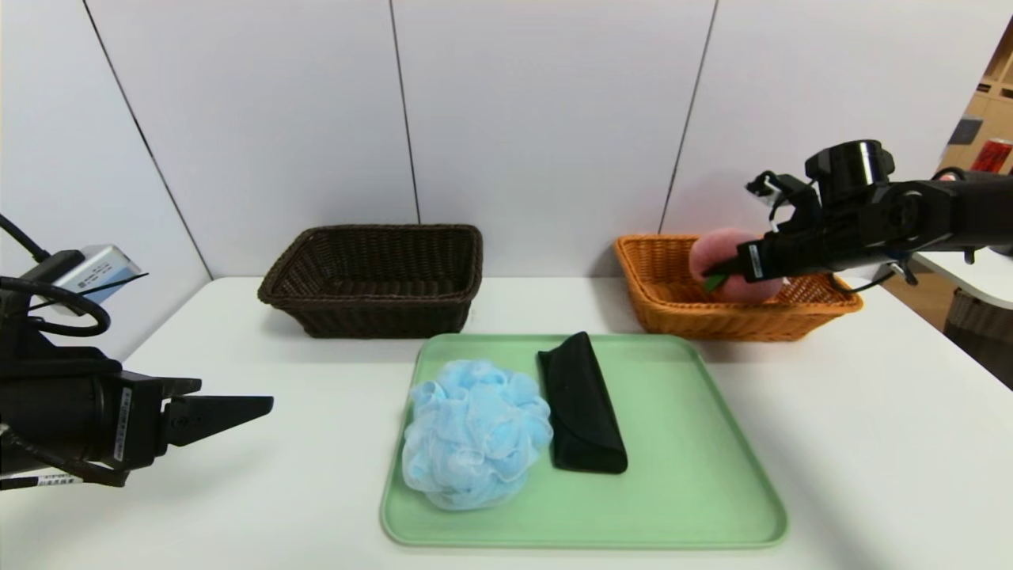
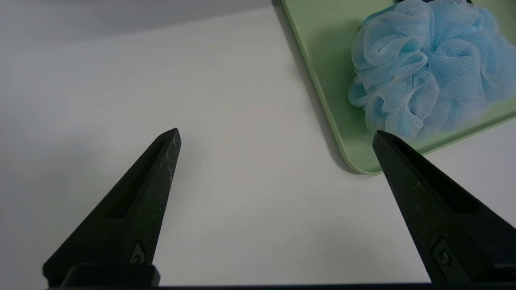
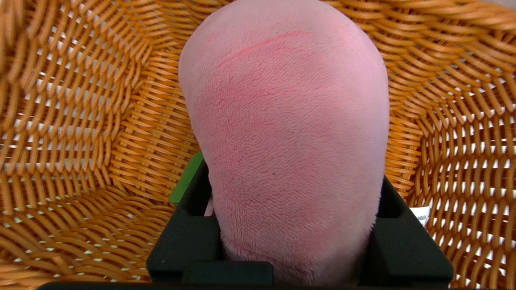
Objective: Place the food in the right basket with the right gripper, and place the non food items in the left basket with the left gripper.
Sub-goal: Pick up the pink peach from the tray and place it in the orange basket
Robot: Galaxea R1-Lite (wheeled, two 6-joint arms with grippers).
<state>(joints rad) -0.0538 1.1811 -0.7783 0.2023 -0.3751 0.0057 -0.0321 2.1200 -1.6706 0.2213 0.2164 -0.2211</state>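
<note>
Head view: your left gripper point(image 2: 277, 135) hovers left of the green tray point(image 1: 688, 507), fingers wide; the blue mesh pouf point(image 1: 477, 434) sits on that tray. Your right gripper point(image 3: 296, 181) squeezes the plush peach point(image 3: 290, 121) (leaf showing) inside the orange-tan wicker basket point(image 1: 657, 305).

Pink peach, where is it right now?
In the head view the peach is on the right side, gripped by the right gripper, within the orange basket, beyond the green tray.

Right hand point(image 3: 288, 201) (clamped), left point(image 2: 277, 135) open
</note>
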